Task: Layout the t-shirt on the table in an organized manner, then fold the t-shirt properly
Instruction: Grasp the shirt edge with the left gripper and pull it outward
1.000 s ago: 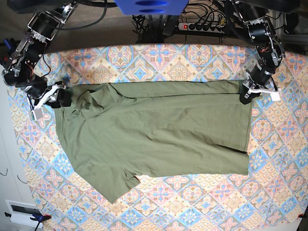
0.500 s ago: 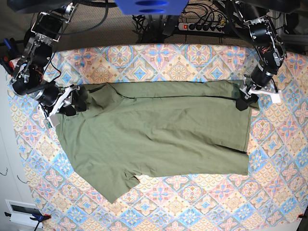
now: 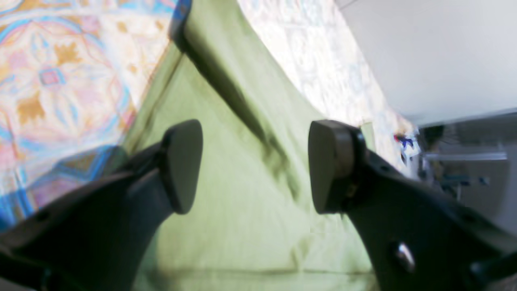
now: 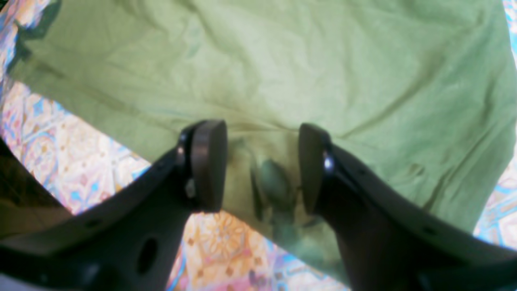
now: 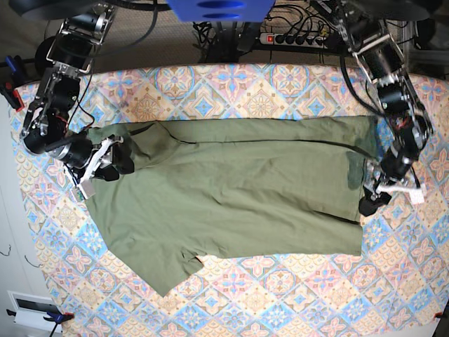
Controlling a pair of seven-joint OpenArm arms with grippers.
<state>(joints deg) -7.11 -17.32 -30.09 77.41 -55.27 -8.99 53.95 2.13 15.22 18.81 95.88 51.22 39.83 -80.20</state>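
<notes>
Olive t-shirt (image 5: 224, 193) lies spread mid-table (image 5: 280, 84), laying-out step underway.
Left gripper (image 5: 375, 198) near the table's right edge and right gripper (image 5: 112, 160) near its left both gape empty; next, pinch edges.

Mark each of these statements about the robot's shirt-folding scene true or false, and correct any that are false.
1. The t-shirt is olive green and has no print. True.
2. The t-shirt is already folded into a small neat square. False: it lies spread out across the table, still one wide layer with a sleeve sticking out at the near left of the base view.
3. The left gripper has its jaws apart with no cloth between them. True.
4. The right gripper is shut tight on a sleeve. False: its jaws are apart above the shirt's edge.
5. The table wears a plain white cloth. False: it has pink, blue and cream patterned tiles.
</notes>
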